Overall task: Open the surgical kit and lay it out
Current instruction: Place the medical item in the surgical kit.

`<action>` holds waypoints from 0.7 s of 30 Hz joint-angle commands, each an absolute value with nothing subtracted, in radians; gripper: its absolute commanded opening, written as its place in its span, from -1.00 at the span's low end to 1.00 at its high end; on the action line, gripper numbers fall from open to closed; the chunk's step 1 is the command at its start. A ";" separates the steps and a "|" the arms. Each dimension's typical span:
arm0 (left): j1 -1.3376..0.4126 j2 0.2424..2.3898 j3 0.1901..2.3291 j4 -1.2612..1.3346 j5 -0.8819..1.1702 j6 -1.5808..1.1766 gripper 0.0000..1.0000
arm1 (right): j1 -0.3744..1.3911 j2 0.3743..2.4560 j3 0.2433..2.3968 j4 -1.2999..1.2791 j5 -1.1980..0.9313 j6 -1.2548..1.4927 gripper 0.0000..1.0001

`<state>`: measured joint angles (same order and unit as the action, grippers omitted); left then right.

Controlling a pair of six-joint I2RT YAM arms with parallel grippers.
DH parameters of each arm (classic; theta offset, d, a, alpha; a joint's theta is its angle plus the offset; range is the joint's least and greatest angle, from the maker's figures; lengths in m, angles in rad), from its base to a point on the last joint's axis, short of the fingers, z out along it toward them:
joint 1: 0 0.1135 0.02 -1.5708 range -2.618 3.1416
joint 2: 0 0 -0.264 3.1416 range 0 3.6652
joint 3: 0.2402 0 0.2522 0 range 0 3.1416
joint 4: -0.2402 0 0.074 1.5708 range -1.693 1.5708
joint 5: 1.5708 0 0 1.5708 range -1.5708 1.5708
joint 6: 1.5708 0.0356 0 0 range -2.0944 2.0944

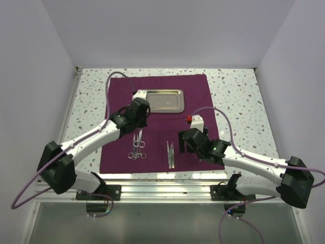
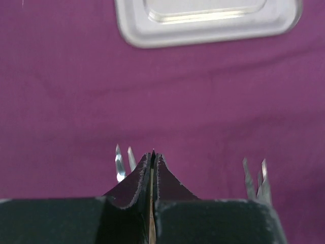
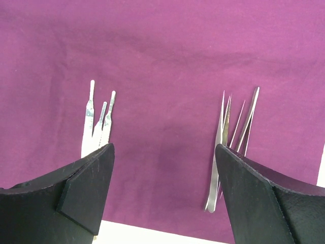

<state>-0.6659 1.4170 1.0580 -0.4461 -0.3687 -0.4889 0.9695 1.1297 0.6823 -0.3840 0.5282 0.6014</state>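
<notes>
Bright even overhead light; soft shadows; tray (image 2: 203, 31) glare; left wrist view blurred.

speckled white bench (image 1: 238, 101) carries one item directly: purple cloth (image 1: 195, 94), spread flat, reaching almost to the near edge. bench surface shows on its left, right and far sides.

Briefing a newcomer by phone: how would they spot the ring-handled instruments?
Find the purple cloth on the speckled table, then the steel tray at its far end. Toward the near edge lie three silver clusters; the ring-handled instruments are the left one, looped handles unlike the straight tweezers.
</notes>
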 commanded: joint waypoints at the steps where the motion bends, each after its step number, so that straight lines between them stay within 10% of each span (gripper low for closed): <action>1: -0.701 1.290 0.941 -0.483 -0.440 -0.627 -1.00 | 0.973 1.127 0.692 -0.351 0.523 0.598 0.68; 14: -0.739 1.235 0.684 -0.357 -0.532 -0.727 -0.96 | 0.971 1.108 0.684 -0.377 0.552 0.620 0.68; 21: -0.739 1.259 0.703 -0.304 -0.638 -0.724 0.26 | 0.971 1.114 0.675 -0.367 0.551 0.624 0.68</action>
<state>-0.7357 1.2572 0.6811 -0.3805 -0.5457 -0.7025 0.9695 1.1297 0.6785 -0.3840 0.5312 0.6098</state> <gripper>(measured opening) 0.554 0.839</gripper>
